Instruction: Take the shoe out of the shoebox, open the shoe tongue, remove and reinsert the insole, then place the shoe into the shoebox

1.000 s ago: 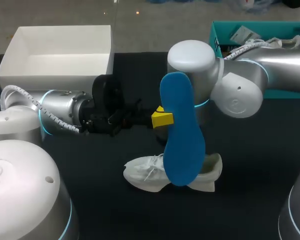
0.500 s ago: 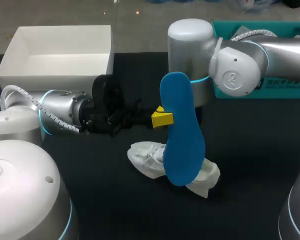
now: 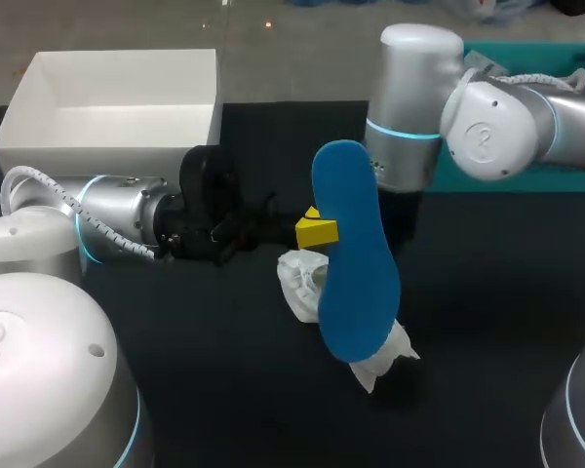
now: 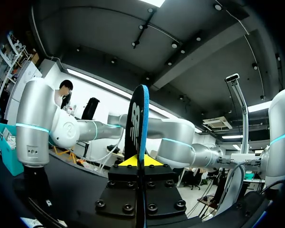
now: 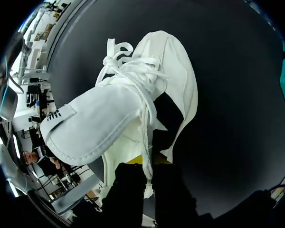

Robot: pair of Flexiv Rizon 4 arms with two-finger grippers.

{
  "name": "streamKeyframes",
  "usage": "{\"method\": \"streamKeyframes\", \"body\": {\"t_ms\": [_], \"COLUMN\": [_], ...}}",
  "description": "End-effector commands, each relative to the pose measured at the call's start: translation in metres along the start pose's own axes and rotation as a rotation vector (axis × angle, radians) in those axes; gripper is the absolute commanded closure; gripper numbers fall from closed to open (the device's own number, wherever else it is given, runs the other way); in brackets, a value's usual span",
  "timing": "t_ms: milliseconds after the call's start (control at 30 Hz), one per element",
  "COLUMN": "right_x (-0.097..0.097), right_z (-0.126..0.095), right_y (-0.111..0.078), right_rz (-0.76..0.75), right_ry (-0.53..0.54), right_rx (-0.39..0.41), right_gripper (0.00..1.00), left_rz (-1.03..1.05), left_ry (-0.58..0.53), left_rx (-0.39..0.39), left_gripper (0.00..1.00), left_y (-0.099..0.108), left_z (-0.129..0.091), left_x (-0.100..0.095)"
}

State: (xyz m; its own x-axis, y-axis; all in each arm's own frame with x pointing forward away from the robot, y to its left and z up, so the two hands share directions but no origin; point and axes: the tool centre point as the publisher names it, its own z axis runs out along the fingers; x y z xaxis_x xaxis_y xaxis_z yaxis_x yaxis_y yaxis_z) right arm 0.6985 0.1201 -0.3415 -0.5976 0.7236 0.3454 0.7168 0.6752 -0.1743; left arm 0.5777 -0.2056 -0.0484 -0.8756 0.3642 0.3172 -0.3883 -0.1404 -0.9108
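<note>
A blue insole [image 3: 356, 263] stands upright above the table's middle, with my left gripper [image 3: 317, 231] shut on its edge. In the left wrist view the insole [image 4: 137, 118] rises edge-on from between the yellow tips of that gripper [image 4: 138, 161]. Behind and under the insole a white shoe [image 3: 297, 278] is held slantwise just above the black table. My right arm [image 3: 409, 117] comes down onto it, its gripper hidden by the insole. In the right wrist view the right gripper [image 5: 147, 161] is shut on the shoe [image 5: 133, 109] at the rim of its opening, laces and tongue ahead of it.
An open white shoebox [image 3: 39, 102] stands at the back left, behind my left arm. A teal box [image 3: 536, 175] sits at the back right behind my right arm. Bare black table [image 3: 487, 312] spreads to the front right.
My right arm has swung back and to the right, turning the shoe from lying crosswise to slanting. The left arm and the insole have kept still.
</note>
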Motion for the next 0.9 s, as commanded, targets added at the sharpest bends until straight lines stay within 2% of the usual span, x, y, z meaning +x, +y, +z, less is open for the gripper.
{"method": "streamKeyframes", "body": {"t_ms": [33, 100, 200, 267, 400, 567, 900], "right_x": [-0.005, -0.005, -0.002, 0.002, 0.002, 0.001, -0.013], "right_z": [0.001, 0.001, -0.010, -0.012, -0.008, 0.000, 0.003], "right_y": [-0.008, -0.008, 0.000, 0.002, 0.013, 0.023, 0.027], "right_rz": [0.259, 0.259, 0.335, 0.308, 0.279, 0.292, 0.315], "right_ry": [0.175, 0.175, 0.309, 0.337, 0.411, 0.407, 0.414], "right_rx": [-0.109, -0.109, -0.196, -0.239, -0.248, -0.260, -0.349], "right_gripper": [1.00, 1.00, 1.00, 1.00, 1.00, 1.00, 1.00], "left_rz": [0.000, 0.000, 0.000, 0.000, 0.000, 0.000, 0.000], "left_ry": [0.000, 0.000, 0.000, 0.000, 0.000, 0.000, 0.000], "left_rx": [0.002, 0.002, 0.002, 0.002, 0.002, 0.002, 0.002], "left_gripper": [1.00, 1.00, 1.00, 1.00, 1.00, 1.00, 1.00], "left_y": [0.001, 0.001, 0.001, 0.001, 0.001, 0.001, 0.001], "left_z": [0.001, 0.001, 0.001, 0.001, 0.001, 0.001, 0.001], "left_x": [0.000, 0.000, 0.000, 0.000, 0.000, 0.000, 0.000]}}
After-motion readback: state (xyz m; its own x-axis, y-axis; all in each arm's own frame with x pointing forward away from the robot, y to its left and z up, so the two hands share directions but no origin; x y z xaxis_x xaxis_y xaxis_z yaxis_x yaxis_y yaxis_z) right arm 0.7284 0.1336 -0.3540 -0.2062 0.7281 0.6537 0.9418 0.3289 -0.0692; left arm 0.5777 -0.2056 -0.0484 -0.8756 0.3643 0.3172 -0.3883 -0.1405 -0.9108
